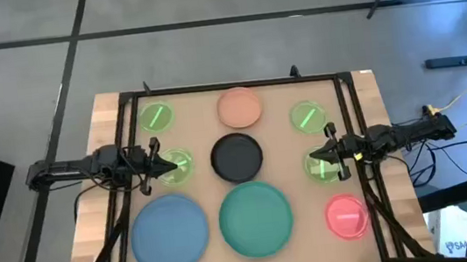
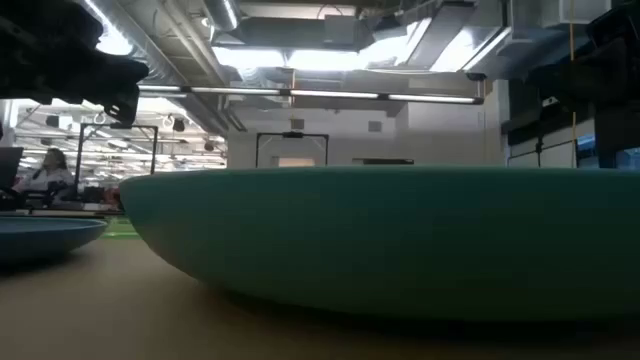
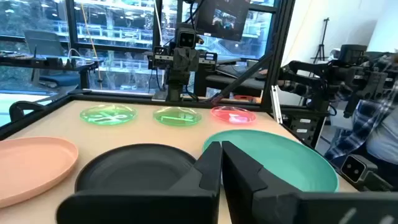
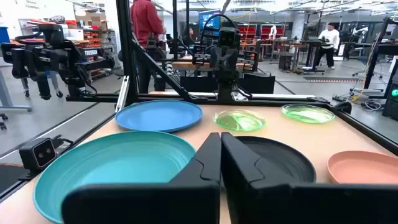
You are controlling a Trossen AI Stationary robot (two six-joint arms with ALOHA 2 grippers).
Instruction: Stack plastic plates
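Nine round plates lie flat and apart on the table. In the high view they are blue, teal, black, peach, pink and four small green ones. My left gripper is shut and hovers over the left-middle green plate, pointing toward the black plate. My right gripper is shut and hovers over the right-middle green plate, facing the left one. Neither touches anything. The low view shows the teal plate, the blue plate's side and a bit of a green plate between them.
A dark frame runs round the wooden table top. Bare wood shows between the plates. People are in the room beyond the table in the right wrist view.
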